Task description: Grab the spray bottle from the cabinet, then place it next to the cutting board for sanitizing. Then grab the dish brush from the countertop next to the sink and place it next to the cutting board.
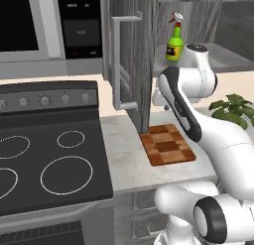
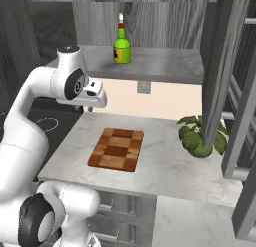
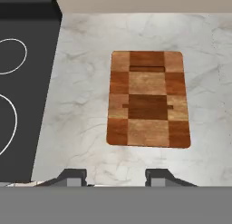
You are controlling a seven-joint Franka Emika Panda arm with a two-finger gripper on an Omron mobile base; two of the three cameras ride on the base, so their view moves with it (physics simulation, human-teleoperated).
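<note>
Spray bottle upright on the cabinet shelf; pincer parted and empty above the desk.

The spray bottle (image 2: 121, 43) stood upright on the grey shelf (image 2: 150, 66) of the open cabinet (image 1: 130, 65), near the shelf's middle, its yellow-and-black label too small to read. Below it, the cutting board (image 3: 148, 99) lay flat on the desk (image 3: 81, 119), near the front edge and close to the black stovetop (image 1: 44, 159). The pincer (image 3: 115, 177) hovered over the board's near end, fingers (image 3: 72, 177) apart, holding nothing. A potted plant (image 2: 200, 137) sat toward the desk's right back corner. The oven panel's writing was illegible.
</note>
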